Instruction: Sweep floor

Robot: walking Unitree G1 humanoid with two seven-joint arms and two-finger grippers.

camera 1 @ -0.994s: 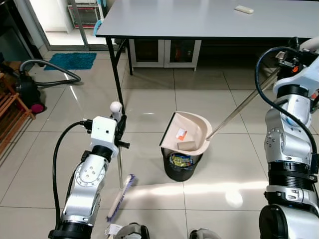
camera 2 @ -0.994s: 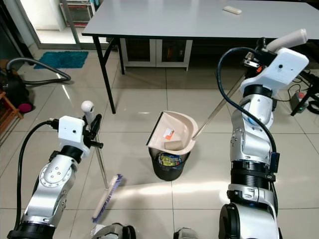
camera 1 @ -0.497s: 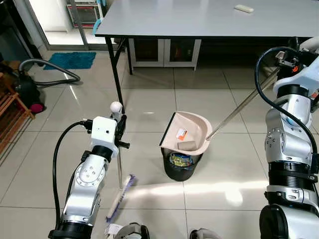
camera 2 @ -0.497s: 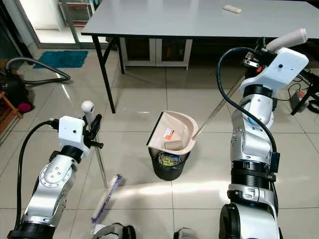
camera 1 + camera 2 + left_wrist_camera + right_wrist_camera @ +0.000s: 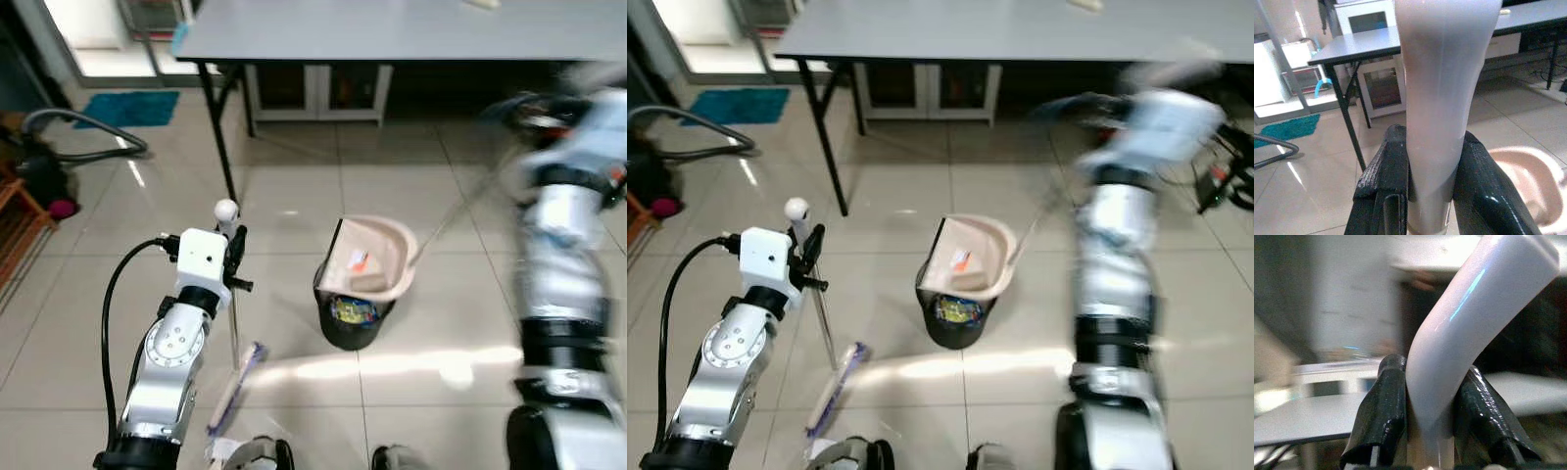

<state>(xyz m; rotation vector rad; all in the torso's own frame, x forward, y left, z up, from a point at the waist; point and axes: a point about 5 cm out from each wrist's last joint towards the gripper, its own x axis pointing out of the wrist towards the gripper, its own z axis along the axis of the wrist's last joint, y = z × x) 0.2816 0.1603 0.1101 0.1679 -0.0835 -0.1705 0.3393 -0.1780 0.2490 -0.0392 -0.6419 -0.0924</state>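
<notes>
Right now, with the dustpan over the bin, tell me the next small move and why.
Probably tip the dustpan further with the right pincer, which is clamped on its handle. The pan sits over the black bin with scraps lying inside it, so a steeper tilt should slide them in. The left pincer can keep the broom upright beside it.

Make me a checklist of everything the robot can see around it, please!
Surface: pale tiled floor, shiny with glare.
Job's things: beige dustpan tipped over black bin; scraps inside both. Broom head rests on the floor.
Clutter: small white object on grey table.
Hands: left hand shut on the broom handle; right hand shut on the dustpan's handle; right arm blurred.
Cables: black cable loops off the left arm.
Surroundings: teal mat, grey hose, cabinet under table.
</notes>
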